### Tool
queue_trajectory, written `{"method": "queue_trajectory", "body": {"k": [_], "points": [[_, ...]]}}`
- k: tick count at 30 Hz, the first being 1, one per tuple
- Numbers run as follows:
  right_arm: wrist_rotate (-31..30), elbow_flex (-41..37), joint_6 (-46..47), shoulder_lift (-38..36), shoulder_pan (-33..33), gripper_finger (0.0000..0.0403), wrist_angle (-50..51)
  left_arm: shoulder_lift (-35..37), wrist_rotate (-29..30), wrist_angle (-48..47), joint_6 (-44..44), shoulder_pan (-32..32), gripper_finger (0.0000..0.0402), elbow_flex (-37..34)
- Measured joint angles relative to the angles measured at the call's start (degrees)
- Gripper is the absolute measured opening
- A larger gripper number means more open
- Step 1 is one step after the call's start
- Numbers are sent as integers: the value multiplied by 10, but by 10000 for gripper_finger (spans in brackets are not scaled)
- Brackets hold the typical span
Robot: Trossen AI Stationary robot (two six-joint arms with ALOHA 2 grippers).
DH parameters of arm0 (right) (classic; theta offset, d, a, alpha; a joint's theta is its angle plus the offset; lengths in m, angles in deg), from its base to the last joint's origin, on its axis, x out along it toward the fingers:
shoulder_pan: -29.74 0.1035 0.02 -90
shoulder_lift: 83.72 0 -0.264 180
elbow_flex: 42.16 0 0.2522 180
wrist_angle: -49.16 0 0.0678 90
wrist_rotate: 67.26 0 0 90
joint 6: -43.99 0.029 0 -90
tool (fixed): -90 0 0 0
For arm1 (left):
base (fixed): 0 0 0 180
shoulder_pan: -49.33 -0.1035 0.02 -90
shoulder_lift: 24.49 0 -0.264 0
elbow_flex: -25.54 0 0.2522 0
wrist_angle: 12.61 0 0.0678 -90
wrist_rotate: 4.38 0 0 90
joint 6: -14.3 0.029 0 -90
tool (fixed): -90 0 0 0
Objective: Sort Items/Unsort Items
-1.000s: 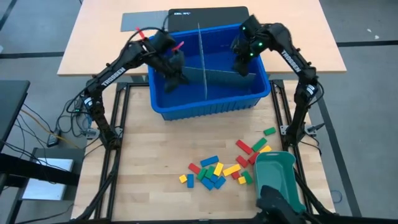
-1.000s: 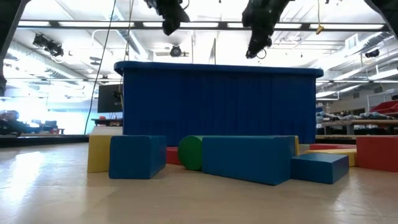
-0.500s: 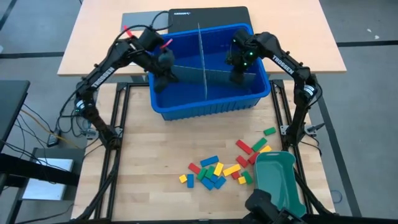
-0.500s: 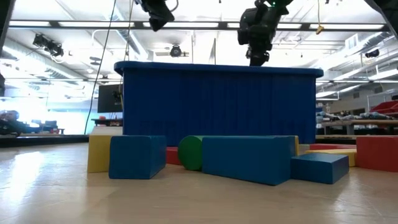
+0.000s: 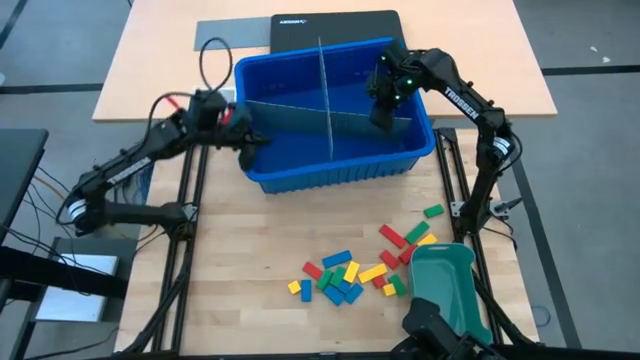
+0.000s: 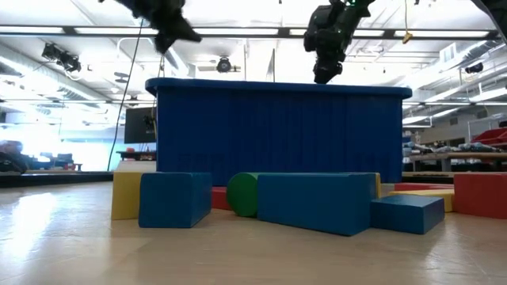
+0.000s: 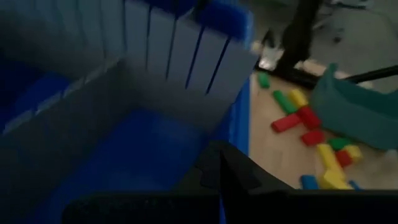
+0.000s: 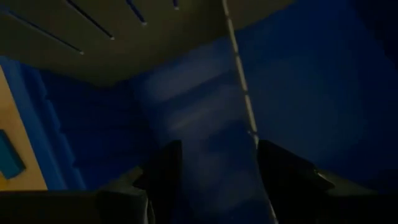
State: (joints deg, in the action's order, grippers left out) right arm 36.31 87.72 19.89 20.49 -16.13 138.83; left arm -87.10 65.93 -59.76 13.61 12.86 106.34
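Several red, yellow, green and blue blocks (image 5: 350,270) lie loose on the wooden table near its front, beside a teal tray (image 5: 445,280). None shows in the blue bin (image 5: 330,172), which grey dividers (image 5: 300,115) split into compartments. My left gripper (image 5: 250,143) hangs shut and empty above the bin's left wall, clear of the rim in the low view (image 6: 178,32). My right gripper (image 5: 383,108) is open over the bin's near right compartment. In its wrist view a divider (image 8: 199,118) runs below the gap between its fingers (image 8: 217,165).
The bin stands at the table's far middle, its walls and upright dividers rising under both grippers. A black case (image 5: 335,22) and a grey sheet (image 5: 232,35) lie on the lighter table behind it. Bare wood lies on the table's near left.
My left gripper has drawn back out of the bin's left compartment toward the table's left and near side and tipped toward level. It now hangs over the bin's left wall. My right gripper has sunk a little over the near right compartment.
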Motion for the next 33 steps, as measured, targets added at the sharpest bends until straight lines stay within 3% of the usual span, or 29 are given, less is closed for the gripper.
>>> {"method": "queue_trajectory", "body": {"k": [11,17,22,27,33], "points": [[-35,-52,-36,6,-29,208,25,18,15,101,-41,28,1,-118],[-149,-108,-55,6,-31,195,-12,3,11,115,-42,29,1,-130],[-171,-148,-71,7,-38,132,-68,-5,5,128,-42,31,1,-130],[-196,-159,-74,7,-42,21,-84,-5,5,130,-42,44,1,-131],[-248,-126,-111,8,-43,7,-130,-5,11,126,-41,57,1,-131]]}}
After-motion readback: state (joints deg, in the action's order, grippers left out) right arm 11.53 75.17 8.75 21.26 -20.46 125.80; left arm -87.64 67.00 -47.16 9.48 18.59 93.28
